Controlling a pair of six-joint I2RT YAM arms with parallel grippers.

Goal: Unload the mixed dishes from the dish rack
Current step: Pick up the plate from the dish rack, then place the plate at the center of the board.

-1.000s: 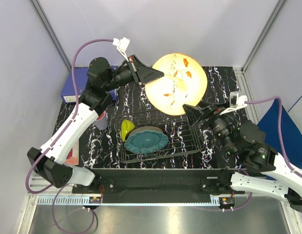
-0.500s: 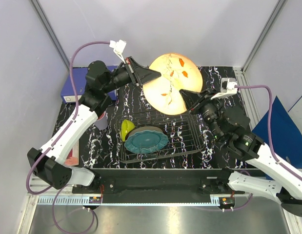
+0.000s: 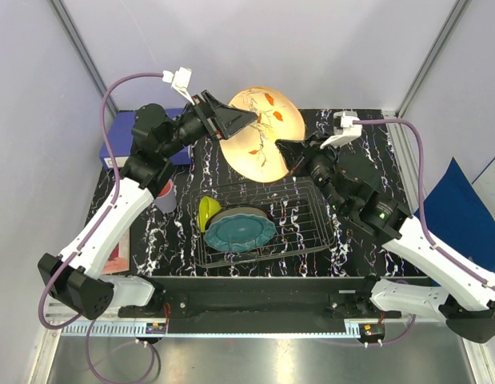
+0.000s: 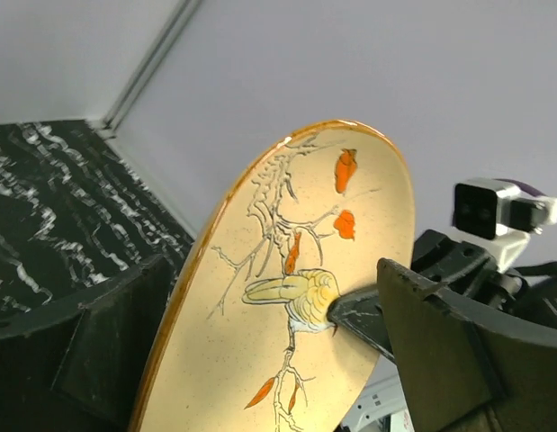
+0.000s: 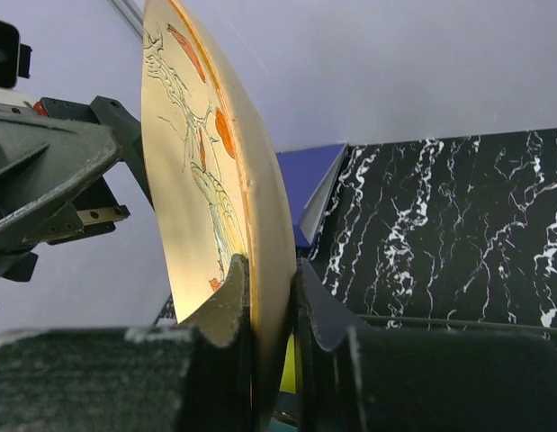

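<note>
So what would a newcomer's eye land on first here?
The big cream plate, painted with a bird and orange leaves, is held on edge in mid-air over the table's far side. The right gripper is clamped on its rim; the left gripper stands open around the opposite edge. Below, the dish rack holds a teal plate and a yellow-green bowl.
</note>
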